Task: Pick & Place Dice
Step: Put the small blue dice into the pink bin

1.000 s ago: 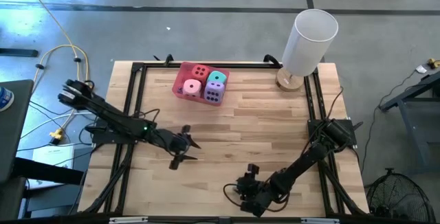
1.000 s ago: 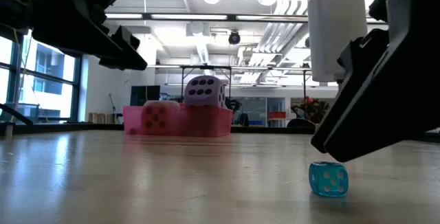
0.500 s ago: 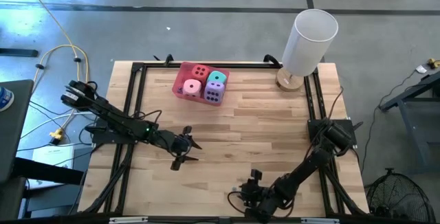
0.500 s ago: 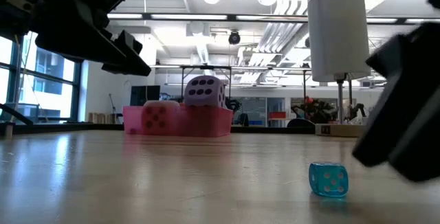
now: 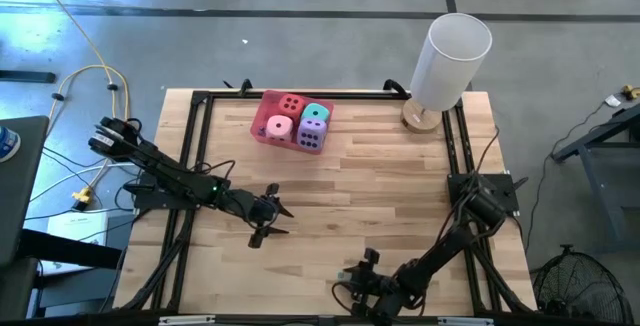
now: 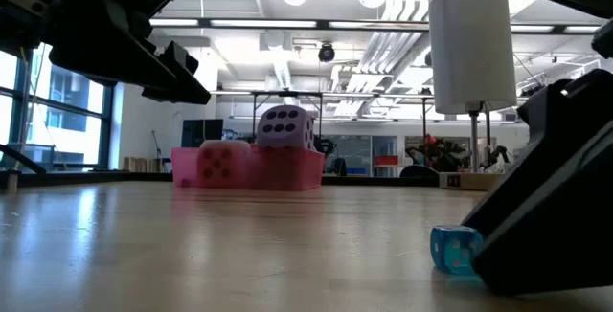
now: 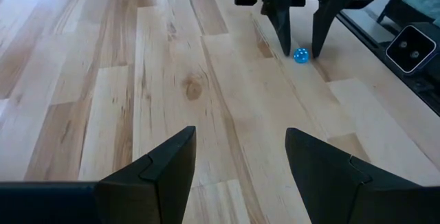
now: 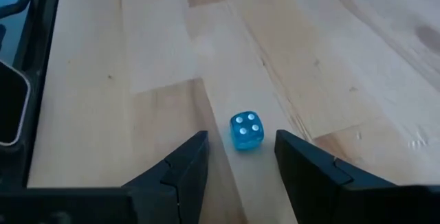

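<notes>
Down at the near edge of the pale wooden plank table, the right gripper stands with its 2 dark fingers parted on either side of a small translucent blue die, not clenched on it; the die rests on the wood. The left gripper hangs spread and empty over the table's left middle. 4 large soft dice sit in the pink rectangular tray near the far edge.
</notes>
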`<state>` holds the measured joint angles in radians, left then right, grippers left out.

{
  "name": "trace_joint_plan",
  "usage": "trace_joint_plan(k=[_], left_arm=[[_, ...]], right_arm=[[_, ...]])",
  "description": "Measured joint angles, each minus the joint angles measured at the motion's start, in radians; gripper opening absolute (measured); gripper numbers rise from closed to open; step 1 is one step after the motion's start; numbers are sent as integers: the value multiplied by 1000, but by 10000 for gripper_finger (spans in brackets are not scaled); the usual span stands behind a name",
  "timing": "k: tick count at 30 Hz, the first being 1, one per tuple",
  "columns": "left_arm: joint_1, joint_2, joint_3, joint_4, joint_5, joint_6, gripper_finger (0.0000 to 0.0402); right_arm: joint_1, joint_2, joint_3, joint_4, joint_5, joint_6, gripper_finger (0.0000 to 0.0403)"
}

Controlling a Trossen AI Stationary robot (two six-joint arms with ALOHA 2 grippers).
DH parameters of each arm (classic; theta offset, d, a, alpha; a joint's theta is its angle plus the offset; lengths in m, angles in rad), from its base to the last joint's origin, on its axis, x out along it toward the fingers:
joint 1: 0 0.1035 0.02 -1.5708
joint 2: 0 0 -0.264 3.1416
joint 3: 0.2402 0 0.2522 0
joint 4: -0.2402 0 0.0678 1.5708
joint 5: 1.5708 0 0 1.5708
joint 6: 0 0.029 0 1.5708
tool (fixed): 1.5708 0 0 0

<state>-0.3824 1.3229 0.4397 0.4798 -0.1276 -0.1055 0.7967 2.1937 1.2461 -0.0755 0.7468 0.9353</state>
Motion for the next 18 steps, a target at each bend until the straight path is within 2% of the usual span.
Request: trace_joint_plan(k=[8,18], left_arm=[[2,0,0,0,0,0,215],[2,0,0,0,0,1,215]], right_arm=[[-3,4,-3,44,18,-67,156],[-6,5,-4,57,15,-68,76]])
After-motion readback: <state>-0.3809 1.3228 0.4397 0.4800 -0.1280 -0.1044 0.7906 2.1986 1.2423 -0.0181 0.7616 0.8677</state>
